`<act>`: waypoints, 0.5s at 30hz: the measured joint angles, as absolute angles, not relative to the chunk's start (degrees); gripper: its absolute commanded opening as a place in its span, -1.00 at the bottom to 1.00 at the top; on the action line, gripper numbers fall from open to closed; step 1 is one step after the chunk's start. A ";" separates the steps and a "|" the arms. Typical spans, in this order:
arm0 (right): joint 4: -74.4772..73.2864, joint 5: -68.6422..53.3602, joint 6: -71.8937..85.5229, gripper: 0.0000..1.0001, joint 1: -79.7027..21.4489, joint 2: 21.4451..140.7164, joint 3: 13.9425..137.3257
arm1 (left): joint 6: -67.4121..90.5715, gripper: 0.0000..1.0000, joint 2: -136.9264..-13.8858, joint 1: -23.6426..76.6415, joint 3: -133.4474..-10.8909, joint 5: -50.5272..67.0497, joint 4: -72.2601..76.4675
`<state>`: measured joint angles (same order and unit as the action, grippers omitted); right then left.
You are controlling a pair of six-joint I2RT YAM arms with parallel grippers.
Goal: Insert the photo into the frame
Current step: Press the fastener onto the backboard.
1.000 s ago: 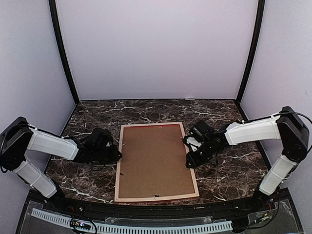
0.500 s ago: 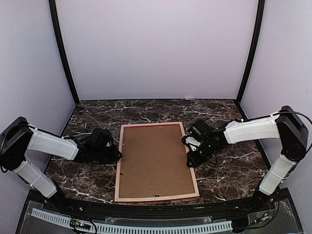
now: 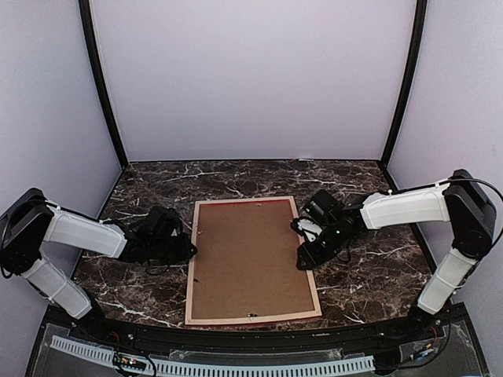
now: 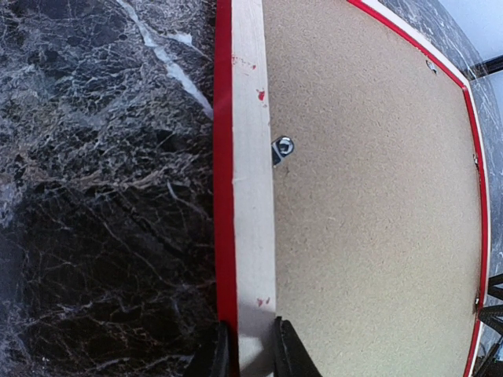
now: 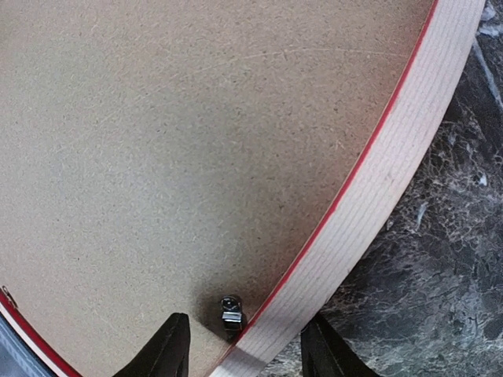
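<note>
The frame point(image 3: 191, 275) lies face down on the marble table, pale wood back up, with red showing along its edges. A plain brown backing board point(image 3: 250, 259) fills it. The photo is hidden. My left gripper point(image 3: 191, 250) is shut on the frame's left rail point(image 4: 251, 196), one finger on each side of it point(image 4: 250, 349). My right gripper point(image 3: 302, 259) is open and hangs over the right rail point(image 5: 377, 188). Its fingers point(image 5: 245, 349) straddle the rail and a small metal clip point(image 5: 230, 312) on the board point(image 5: 196, 141).
Another metal clip point(image 4: 281, 148) sits at the board's left edge, ahead of my left fingers. More small clips dot the board's far edges point(image 4: 431, 67). Dark marble table point(image 3: 369, 267) surrounds the frame, and pale walls close in the back and sides.
My right gripper has shifted slightly left over the frame's right rail, and its jaws have opened a little wider. The left arm and the frame have not moved.
</note>
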<state>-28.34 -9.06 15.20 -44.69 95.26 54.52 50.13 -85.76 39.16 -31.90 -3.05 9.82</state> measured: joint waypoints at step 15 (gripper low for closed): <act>-26.72 -9.37 16.40 -0.38 -40.82 98.87 56.58 | 50.04 -0.24 -85.36 39.13 -31.86 -2.42 9.47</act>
<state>-26.72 -9.37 16.40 -40.82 98.87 56.58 50.04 -85.36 39.13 -31.86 -2.42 9.47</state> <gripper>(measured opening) 0.350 0.231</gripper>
